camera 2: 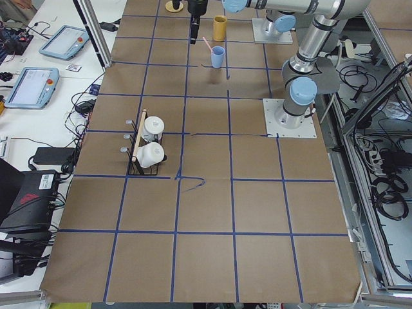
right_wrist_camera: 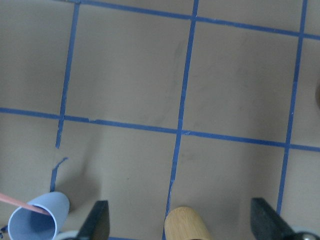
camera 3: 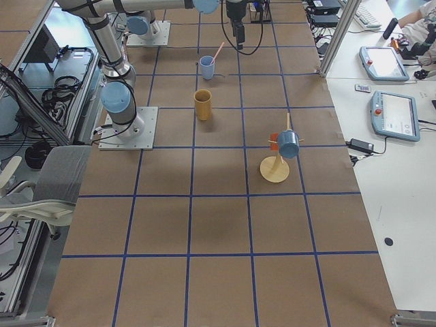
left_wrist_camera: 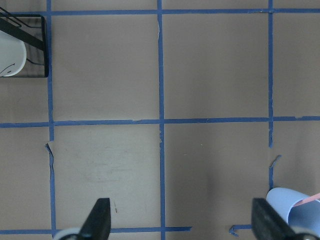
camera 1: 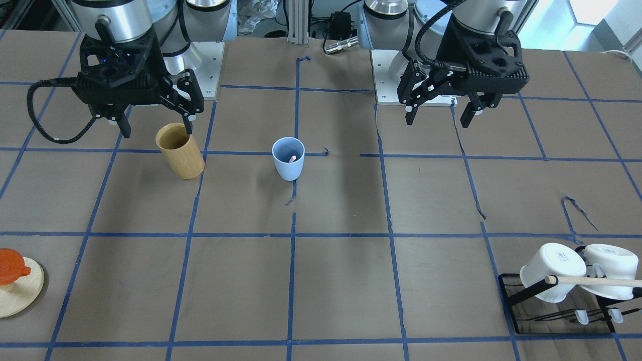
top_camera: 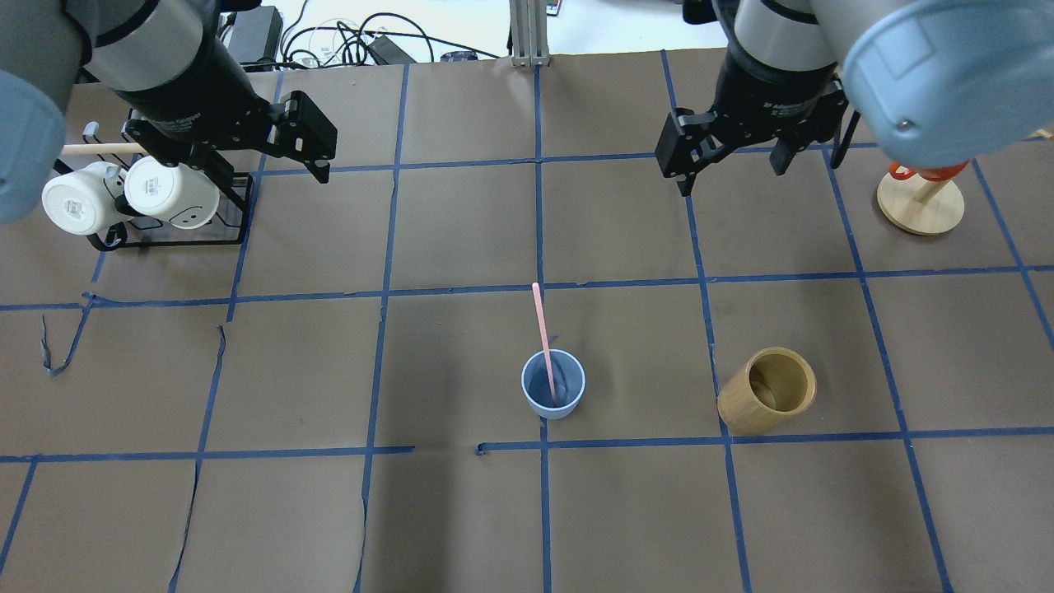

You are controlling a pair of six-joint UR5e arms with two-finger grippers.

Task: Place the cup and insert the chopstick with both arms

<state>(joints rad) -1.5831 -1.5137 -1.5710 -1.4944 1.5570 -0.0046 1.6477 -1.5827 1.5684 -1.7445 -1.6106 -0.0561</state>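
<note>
The light blue cup [camera 1: 288, 165] stands upright near the table's middle, and shows in the overhead view [top_camera: 535, 399]. One pale pink chopstick [top_camera: 541, 325] leans inside it, its top tilted away from the robot; its tip shows in the front view [camera 1: 292, 158]. My left gripper [camera 1: 438, 118] is open and empty, high above the table, well apart from the cup. My right gripper [camera 1: 157, 131] is open and empty, hovering by the bamboo cylinder. The left wrist view shows the cup [left_wrist_camera: 292, 210] at its lower right. The right wrist view shows it [right_wrist_camera: 37, 222] at its lower left.
A tan bamboo cylinder [top_camera: 767, 401] stands to the right of the cup in the overhead view. A black rack [top_camera: 235, 231] with white mugs and a wooden rod sits far left. A round wooden stand [top_camera: 920, 202] with an orange piece sits far right.
</note>
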